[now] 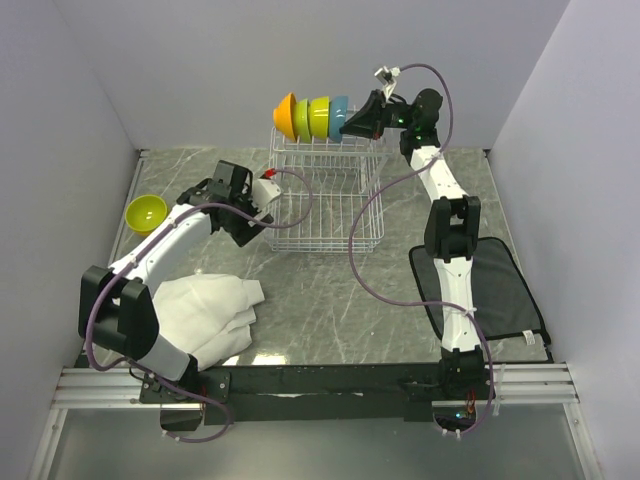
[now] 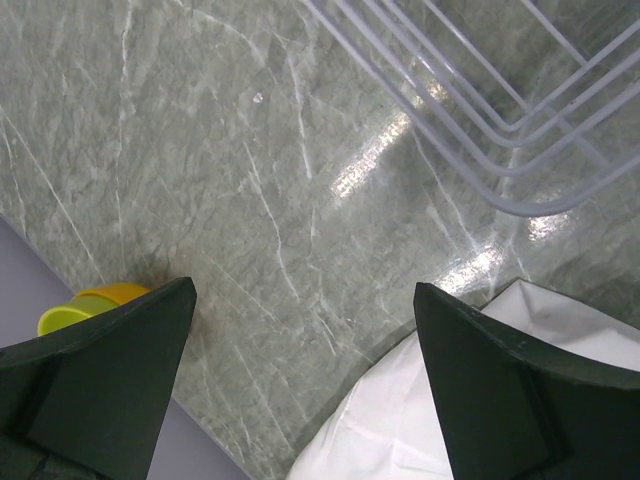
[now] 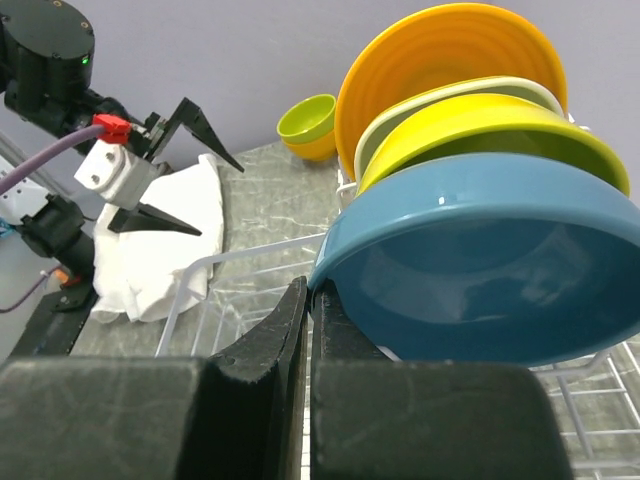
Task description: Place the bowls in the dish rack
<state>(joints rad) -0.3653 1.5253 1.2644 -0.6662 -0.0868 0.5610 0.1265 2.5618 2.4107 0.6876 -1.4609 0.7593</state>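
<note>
- Dish rack: white wire, standing on the grey marbled tabletop at centre rear, with its raised tier at the far side.
- Raised tier: four bowls stand on edge in a close row. From left to right in the overhead view they are an orange bowl, a pale-rimmed bowl, a yellow-green bowl and a blue bowl. Each touches or nearly touches its neighbour.
- Right tool: raised at the right end of the row. Its fingers are clenched to a thin slit and meet the near rim of the blue bowl, which appears pinched between the tips. The overhead view shows the tool's tip against that bowl.
- Left tool: released, fingers spread wide with nothing between them. It hangs over bare tabletop just beside the rack's near left corner and touches nothing.
- Loose bowls: a lime bowl sits on the tabletop by the left wall, well apart from the rack. The wrist views show it nested in a second orange bowl.
- The rack's lower grid base holds no bowl that can be made out.
- White cloth: crumpled on the tabletop near the left arm's base, apart from the rack.
- Black mat: lies flat on the right side, beneath the right arm.
</note>
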